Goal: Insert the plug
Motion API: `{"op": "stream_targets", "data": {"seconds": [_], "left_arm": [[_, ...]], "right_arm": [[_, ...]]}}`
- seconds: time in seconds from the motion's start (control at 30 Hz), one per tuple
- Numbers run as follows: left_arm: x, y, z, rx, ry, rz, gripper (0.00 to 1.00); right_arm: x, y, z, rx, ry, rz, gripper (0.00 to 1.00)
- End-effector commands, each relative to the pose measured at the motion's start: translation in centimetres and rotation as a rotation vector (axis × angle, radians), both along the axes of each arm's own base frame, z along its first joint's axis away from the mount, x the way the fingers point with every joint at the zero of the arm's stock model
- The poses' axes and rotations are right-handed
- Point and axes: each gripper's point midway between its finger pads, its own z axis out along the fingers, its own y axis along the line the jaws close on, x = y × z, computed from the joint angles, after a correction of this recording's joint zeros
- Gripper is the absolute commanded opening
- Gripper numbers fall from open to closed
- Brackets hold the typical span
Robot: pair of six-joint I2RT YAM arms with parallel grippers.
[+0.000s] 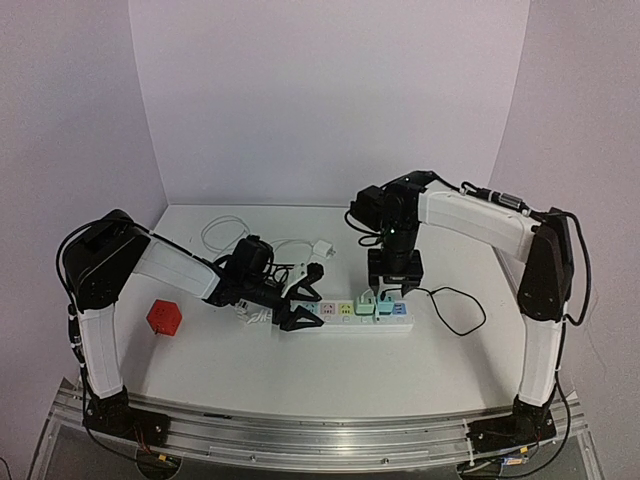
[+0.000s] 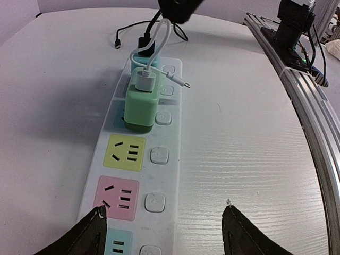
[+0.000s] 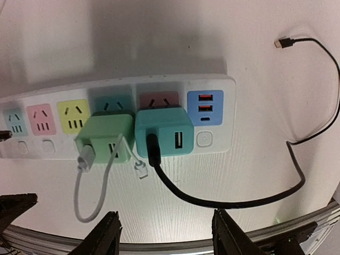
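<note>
A white power strip (image 1: 345, 318) with coloured sockets lies mid-table. A green charger plug (image 1: 366, 305) and a teal charger plug (image 1: 385, 303) sit side by side in its right-hand sockets. My right gripper (image 1: 394, 290) hovers just above these two plugs, open and empty. In the right wrist view the green plug (image 3: 103, 139) carries a short white cable and the teal plug (image 3: 164, 132) a black cable, with my right gripper (image 3: 166, 217) clear of both. My left gripper (image 2: 163, 211) is open and empty at the strip's left end, one fingertip (image 2: 98, 213) at the pink socket.
A red cube (image 1: 164, 317) lies at the left. A white charger (image 1: 322, 249) with coiled white cable (image 1: 225, 235) lies behind the strip. The black cable (image 1: 460, 310) loops on the table right of the strip. The metal rail (image 2: 297, 79) runs along the near edge.
</note>
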Motion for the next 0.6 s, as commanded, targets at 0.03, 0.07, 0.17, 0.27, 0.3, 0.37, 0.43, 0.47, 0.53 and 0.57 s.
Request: {"op": "stream_targets", "data": {"seconds": [0.03,0.07,0.17,0.27,0.3,0.37,0.43,0.47,0.53,0.57], "left_arm": [[0.1,0.0,2.2,-0.037,-0.035,-0.004,0.74],[0.1,0.0,2.3,-0.038,-0.035,-0.003,0.74],[0.2,0.1,2.4,-0.036,-0.036,0.002,0.74],[0.5,0.4,2.4,-0.031,-0.042,0.011,0.74],[0.5,0.5,2.4,-0.029,-0.043,0.014,0.74],[0.7,0.8,2.3,-0.026,-0.045,0.019,0.74],[0.8,1.0,2.2,-0.022,-0.045,0.023,0.74],[0.8,1.1,2.1,-0.021,-0.046,0.024,0.74],[0.8,1.2,2.0,-0.02,-0.044,0.025,0.74],[0.7,1.2,2.0,-0.02,-0.044,0.025,0.74]], "right_arm": [[0.1,1.8,-0.5,0.094,-0.019,0.02,0.51],[0.5,1.9,-1.1,0.086,-0.024,0.022,0.49],[1.9,2.2,-2.1,0.062,-0.059,0.021,0.42],[2.7,1.7,-2.5,0.03,-0.084,0.004,0.38],[2.9,1.3,-2.6,0.018,-0.094,-0.005,0.37],[3.2,0.9,-2.6,0.001,-0.108,-0.011,0.34],[3.3,0.9,-3.0,-0.001,-0.103,-0.006,0.32],[3.3,1.1,-3.2,0.003,-0.098,-0.006,0.31],[3.1,1.4,-3.8,0.007,-0.087,-0.008,0.28],[3.0,1.5,-4.1,0.009,-0.081,-0.008,0.26]]}}
